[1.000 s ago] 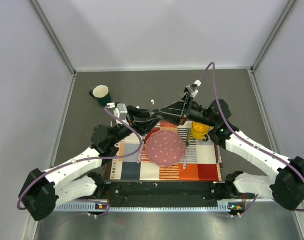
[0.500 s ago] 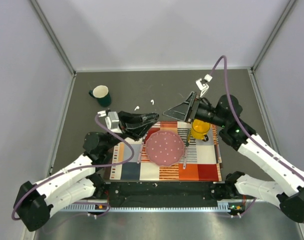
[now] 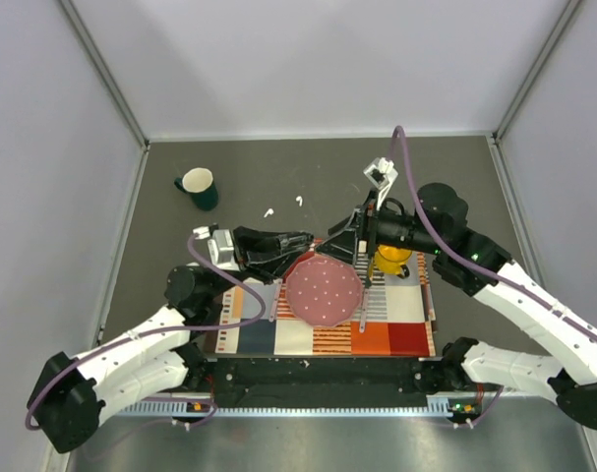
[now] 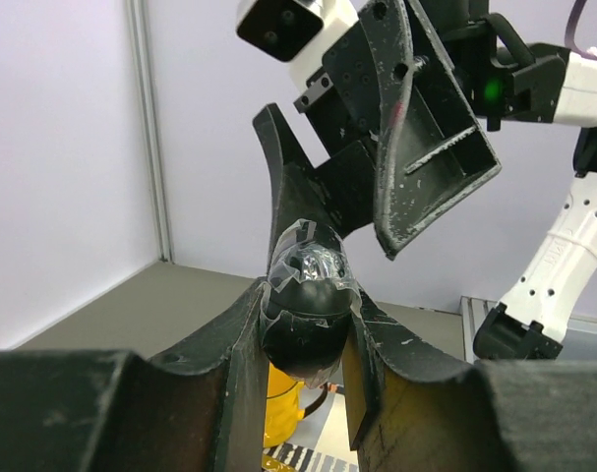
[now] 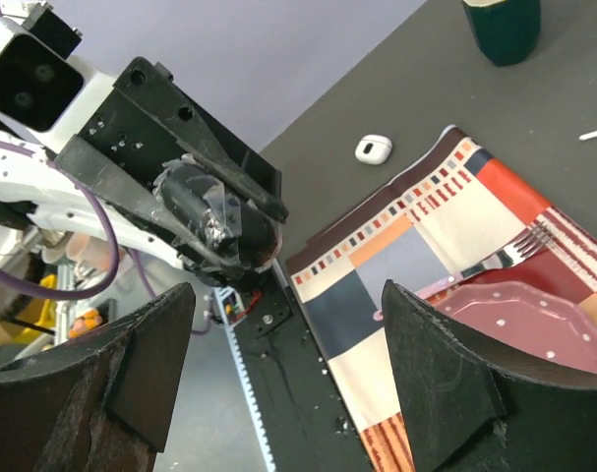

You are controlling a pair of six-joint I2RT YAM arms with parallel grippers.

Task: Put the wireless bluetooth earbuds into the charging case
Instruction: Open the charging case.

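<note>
Left claw (image 4: 306, 295): clamped on black oval object (image 4: 300, 334), held above mat (image 5: 406, 246) far edge.
Right claw (image 5: 286, 295): spread wide, empty, faced left claw.
Case (image 5: 373, 148): lay on worktop (image 3: 278, 167) just off mat corner.
Earbuds (image 3: 268, 211): lay on worktop beyond mat, well apart from case.

A dark grey flat surface (image 3: 278, 172) lies under the left hand (image 3: 303, 241) and the right hand (image 3: 335, 244). Smooth pale purple walls (image 3: 318, 59) stand beyond them and on both sides. Thin silver strips (image 3: 103, 74) line the corners.
</note>
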